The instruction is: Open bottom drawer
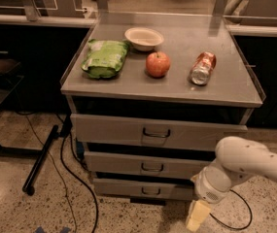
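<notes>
The bottom drawer is the lowest and smallest of three grey drawer fronts in the cabinet, with a small dark loop handle at its centre. Its front sits about in line with the fronts above. My gripper hangs cream-coloured below the white arm, near the floor at the cabinet's lower right. It is just right of the bottom drawer's front and apart from the handle.
The mid drawer and the top drawer sit above. On the cabinet top are a green bag, a bowl, an apple and a can. A black cable and a stand leg lie at left.
</notes>
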